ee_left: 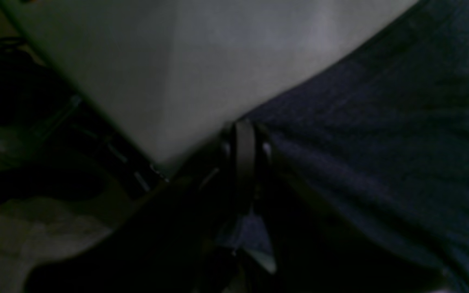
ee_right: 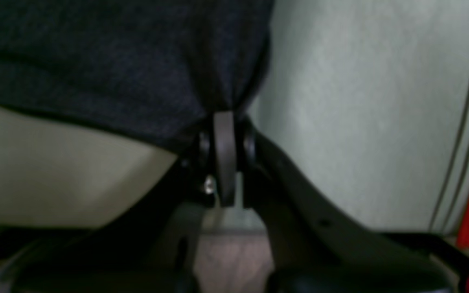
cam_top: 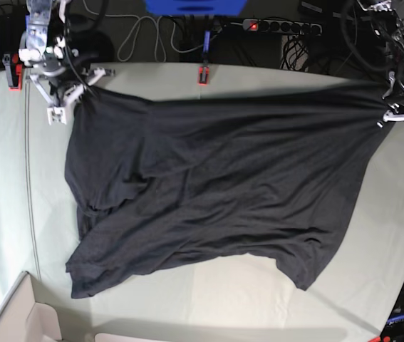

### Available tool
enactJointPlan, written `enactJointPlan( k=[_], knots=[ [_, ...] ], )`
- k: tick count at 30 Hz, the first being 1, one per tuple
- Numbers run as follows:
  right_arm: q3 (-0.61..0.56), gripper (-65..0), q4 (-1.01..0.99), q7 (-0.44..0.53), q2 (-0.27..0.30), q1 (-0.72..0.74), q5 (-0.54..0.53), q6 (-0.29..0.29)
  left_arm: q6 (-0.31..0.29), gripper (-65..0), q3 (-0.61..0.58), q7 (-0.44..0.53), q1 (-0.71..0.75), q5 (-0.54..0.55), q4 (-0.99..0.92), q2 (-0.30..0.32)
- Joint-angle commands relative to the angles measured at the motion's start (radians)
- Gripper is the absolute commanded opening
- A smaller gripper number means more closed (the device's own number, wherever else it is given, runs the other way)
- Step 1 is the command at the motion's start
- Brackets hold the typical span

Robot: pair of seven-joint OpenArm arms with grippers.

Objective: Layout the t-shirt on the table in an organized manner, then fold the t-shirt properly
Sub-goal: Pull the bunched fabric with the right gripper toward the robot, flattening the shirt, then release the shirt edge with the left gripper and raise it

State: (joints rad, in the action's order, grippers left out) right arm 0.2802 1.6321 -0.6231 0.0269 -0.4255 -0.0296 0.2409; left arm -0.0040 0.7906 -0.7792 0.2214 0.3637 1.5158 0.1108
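Plain black t-shirt (cam_top: pixel 216 185), pale grey-green table (cam_top: pixel 2 199), red clamp (cam_top: pixel 204 74), tan cardboard box (cam_top: pixel 16 320)

No readable text or labels, though wrist views are blurry.

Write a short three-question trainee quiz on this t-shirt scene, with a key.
1. True or false: both grippers, left and right, have their jaws shut on the t-shirt.
2. Which edge of the table does the cardboard box sit at in the base view? A. far edge B. near left corner C. right edge
3. Fill in: the shirt is stretched between the two grippers along its ____ edge in the base view.

Key: 1 true; 2 B; 3 far (top).
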Motion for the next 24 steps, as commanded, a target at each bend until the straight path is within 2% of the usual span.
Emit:
enactJointPlan(
  k=[1,6,9,12,21,24],
  knots=[
    [0.037,-65.0,0.041,0.027,0.005,-0.028,0.007,0.004,-0.001,-65.0,0.008,0.016,-0.004,-0.001,0.021,0.016],
    [0.187,-65.0,0.202,0.139,-0.098,-0.161,0.007,0.097,-0.001,-65.0,0.048,0.016,-0.004,-0.001,0.022,0.014],
    [0.253,-65.0,0.267,0.156,-0.155,-0.209,0.009,0.151,-0.001,-65.0,0.051,0.014,-0.004,-0.001,0.022,0.014],
    [0.271,-65.0,0.271,0.154,-0.173,-0.24,0.012,0.174,-0.001,-65.0,0.053,0.007,-0.003,-0.001,0.045,0.014],
    [0.273,-65.0,0.271,0.156,-0.176,-0.365,0.007,0.177,-0.001,-65.0,0.051,0.005,0.006,-0.001,0.11,0.007],
    [0.273,-65.0,0.271,0.161,-0.173,-0.408,-0.051,0.179,-0.001,-65.0,0.053,0.004,0.031,0.001,0.111,0.007]
  ],
)
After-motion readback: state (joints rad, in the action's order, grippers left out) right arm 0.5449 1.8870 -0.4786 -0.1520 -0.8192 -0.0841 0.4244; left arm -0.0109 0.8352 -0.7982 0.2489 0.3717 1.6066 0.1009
